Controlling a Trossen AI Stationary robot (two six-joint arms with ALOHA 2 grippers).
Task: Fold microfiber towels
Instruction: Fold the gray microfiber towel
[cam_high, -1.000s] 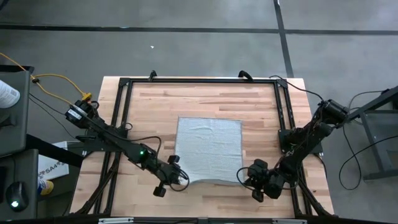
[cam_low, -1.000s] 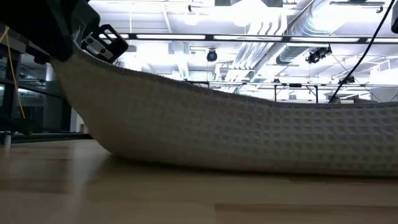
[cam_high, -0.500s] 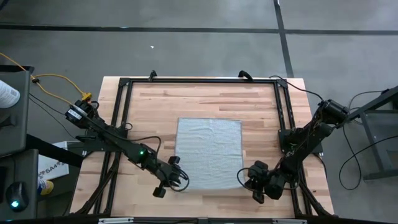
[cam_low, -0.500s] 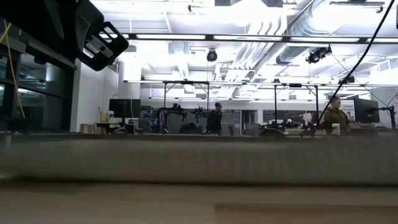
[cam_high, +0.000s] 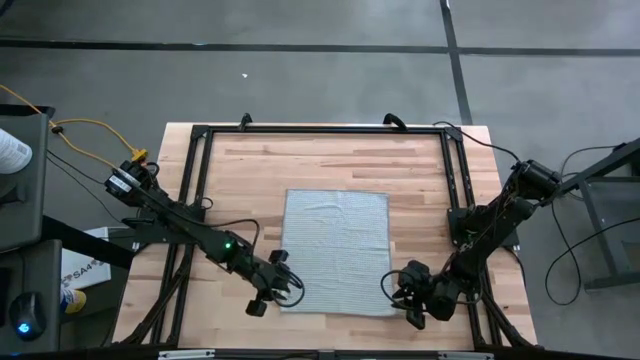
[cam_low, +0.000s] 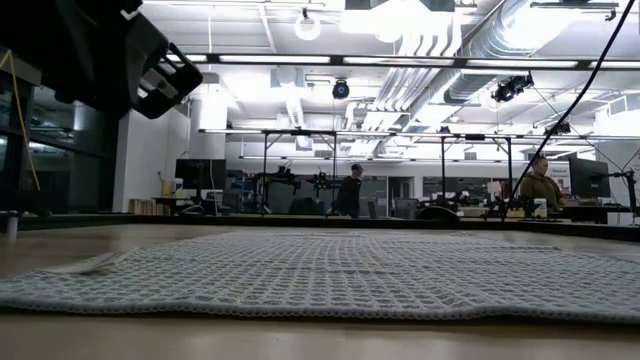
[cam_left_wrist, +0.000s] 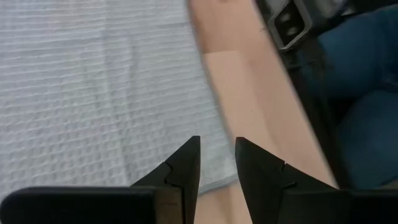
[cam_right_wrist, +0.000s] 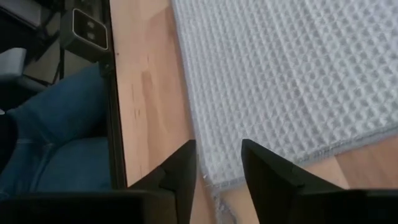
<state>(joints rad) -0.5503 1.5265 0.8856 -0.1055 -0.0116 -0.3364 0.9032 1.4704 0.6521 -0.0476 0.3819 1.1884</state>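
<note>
Left gripper (cam_high: 290, 291): positioned at the towel's near left corner, fingers parted with a narrow gap and nothing between them. In the left wrist view (cam_left_wrist: 216, 163) the two dark fingertips (cam_left_wrist: 188, 163) stand just above the towel's corner, with the cloth's edge and bare wood visible through the gap. No cloth is clamped.

Right gripper (cam_high: 393, 290): positioned at the towel's near right corner, fingers likewise spread and empty. The right wrist view (cam_right_wrist: 217, 163) shows the fingertips (cam_right_wrist: 185, 163) straddling the hemmed edge at that corner, the cloth lying flat beneath them rather than gripped.

Microfiber towel (cam_high: 335, 251): light grey, waffle-ribbed, lying spread in a single layer on the wooden table (cam_high: 320, 160), at the middle of the table's width and toward its near edge. From above it reads as a slightly tall rectangle with its sides roughly parallel to the table's edges. The low view (cam_low: 330, 275) confirms it lies flat on the surface, with a slight ripple near its left part.

Surroundings: a black frame (cam_high: 320, 130) runs round the tabletop. Both wrist views show blue fabric (cam_right_wrist: 56, 137) beyond the table's near edge. In the low view two people (cam_low: 352, 190) are visible far back in the room.
</note>
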